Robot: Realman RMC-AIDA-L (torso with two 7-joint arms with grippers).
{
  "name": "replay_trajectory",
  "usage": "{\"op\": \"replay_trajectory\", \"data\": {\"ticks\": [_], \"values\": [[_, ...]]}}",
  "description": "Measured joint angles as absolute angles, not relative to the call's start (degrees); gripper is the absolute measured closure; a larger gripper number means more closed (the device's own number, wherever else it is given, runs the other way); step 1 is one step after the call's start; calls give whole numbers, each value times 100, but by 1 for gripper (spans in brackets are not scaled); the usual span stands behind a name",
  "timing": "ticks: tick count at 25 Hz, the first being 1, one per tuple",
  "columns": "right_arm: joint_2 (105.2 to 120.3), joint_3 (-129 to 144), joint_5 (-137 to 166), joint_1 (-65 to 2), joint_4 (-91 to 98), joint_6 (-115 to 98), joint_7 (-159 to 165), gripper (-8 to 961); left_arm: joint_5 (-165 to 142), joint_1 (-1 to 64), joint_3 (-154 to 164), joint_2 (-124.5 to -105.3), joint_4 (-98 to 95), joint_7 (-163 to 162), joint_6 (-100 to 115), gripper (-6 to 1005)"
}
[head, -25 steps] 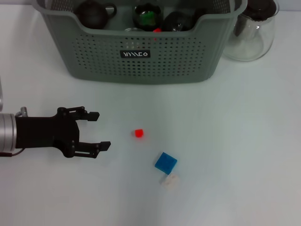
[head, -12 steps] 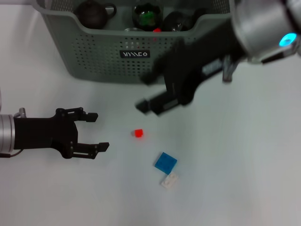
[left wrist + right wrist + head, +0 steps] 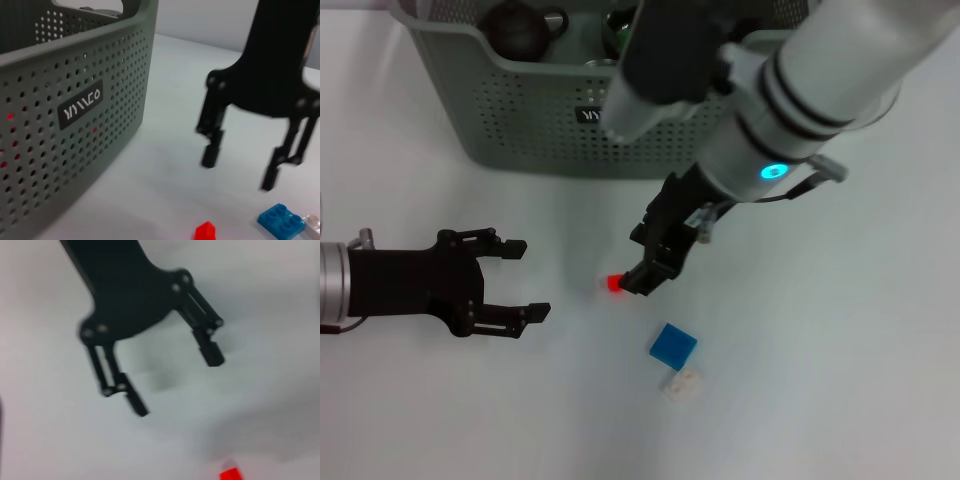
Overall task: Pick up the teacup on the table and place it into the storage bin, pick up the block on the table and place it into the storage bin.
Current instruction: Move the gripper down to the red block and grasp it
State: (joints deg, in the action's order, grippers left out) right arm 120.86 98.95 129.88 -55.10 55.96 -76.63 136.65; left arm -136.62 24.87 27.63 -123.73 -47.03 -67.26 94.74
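Black left tool waits at the frame's left edge, fingers spread, idle above the white bench. At centre the right tool, fingers apart, descends over the small red block, seemingly to grasp it. Blue block lies lower right; the grey-green perforated storage bin sits along the top.

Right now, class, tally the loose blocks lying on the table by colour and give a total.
Red: 1, the red block, by the right gripper
Blue: 1, the blue block
White: 1, the white block
Total: 3
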Motion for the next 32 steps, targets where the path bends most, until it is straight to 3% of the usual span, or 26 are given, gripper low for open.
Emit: {"op": "replay_trajectory", "data": {"ticks": [4, 32], "values": [[12121, 10458, 12959, -5746, 5177, -7033, 13873, 328, -13661, 2495, 2769, -12376, -4677, -6711, 9452, 126], [12164, 11688, 12366, -5763, 4538, -5596, 14114, 337, -13647, 2485, 2777, -12393, -4658, -6688, 9423, 126]]}}
